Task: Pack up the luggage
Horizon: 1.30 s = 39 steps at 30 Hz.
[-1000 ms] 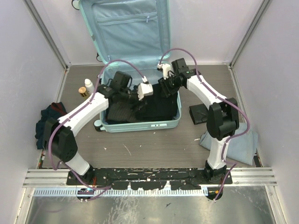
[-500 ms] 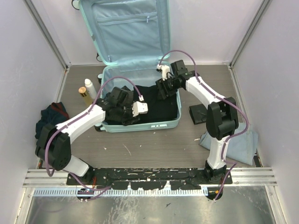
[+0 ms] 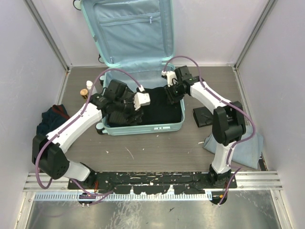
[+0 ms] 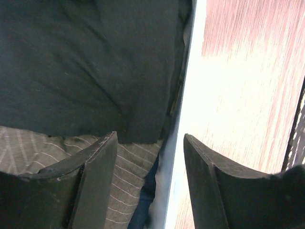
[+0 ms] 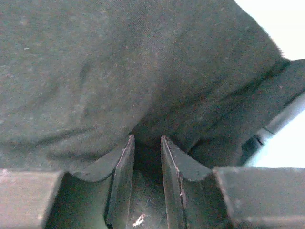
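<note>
Mint-green hard shell: the luggage (image 3: 143,127) lies open on the table (image 3: 157,148), its lid propped against the back wall and its base holding a black garment (image 3: 159,107). Only the overhead view shows what lies outside it. There are two small bottles (image 3: 88,86) just left of the case, one heap of dark clothes (image 3: 51,119) further left, and one black flat object (image 3: 202,116) and one pale blue cloth (image 3: 245,143) to the right.

The left wrist view adds one grey striped fabric (image 4: 128,167) under the garment. The left claw (image 4: 150,137) is well open and empty, straddling the case's rim. In the right wrist view, the right claw (image 5: 147,139) presses into the garment with a narrow gap. I cannot tell whether it pinches cloth.
</note>
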Available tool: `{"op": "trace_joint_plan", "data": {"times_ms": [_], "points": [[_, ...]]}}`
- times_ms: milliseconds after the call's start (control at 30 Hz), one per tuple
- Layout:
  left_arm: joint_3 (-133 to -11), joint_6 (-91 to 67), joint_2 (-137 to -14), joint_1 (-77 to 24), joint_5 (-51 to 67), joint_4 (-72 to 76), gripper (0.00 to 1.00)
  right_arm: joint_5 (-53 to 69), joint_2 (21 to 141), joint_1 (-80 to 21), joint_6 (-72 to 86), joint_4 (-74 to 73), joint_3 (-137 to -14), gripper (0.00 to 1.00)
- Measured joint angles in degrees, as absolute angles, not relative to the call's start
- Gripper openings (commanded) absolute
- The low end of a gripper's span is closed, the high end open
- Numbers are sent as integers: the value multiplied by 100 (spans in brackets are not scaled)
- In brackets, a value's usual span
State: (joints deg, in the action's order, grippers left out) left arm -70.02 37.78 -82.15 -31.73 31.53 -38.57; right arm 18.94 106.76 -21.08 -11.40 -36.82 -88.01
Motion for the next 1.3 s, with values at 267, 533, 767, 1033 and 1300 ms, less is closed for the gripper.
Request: {"op": "trace_joint_plan", "data": {"times_ms": [267, 533, 767, 1033, 1300], "points": [[-8108, 2434, -8812, -3081, 3011, -3280, 68, 1929, 11028, -2204, -1037, -3505, -8809, 42], [-8836, 2062, -10353, -2714, 2663, -2995, 70, 2248, 10947, -2235, -1149, -3607, -8892, 63], [-8475, 2646, -10497, -2689, 2624, -3085, 86, 2626, 10298, -1896, -1782, -4698, -9520, 96], [-8224, 2810, -9791, -2709, 2591, -3339, 95, 2670, 8265, -314, -3201, -6031, -8737, 91], [-8224, 2681, -9327, -2709, 2633, -3448, 95, 1800, 7802, 445, -4160, -6726, -6678, 85]]}}
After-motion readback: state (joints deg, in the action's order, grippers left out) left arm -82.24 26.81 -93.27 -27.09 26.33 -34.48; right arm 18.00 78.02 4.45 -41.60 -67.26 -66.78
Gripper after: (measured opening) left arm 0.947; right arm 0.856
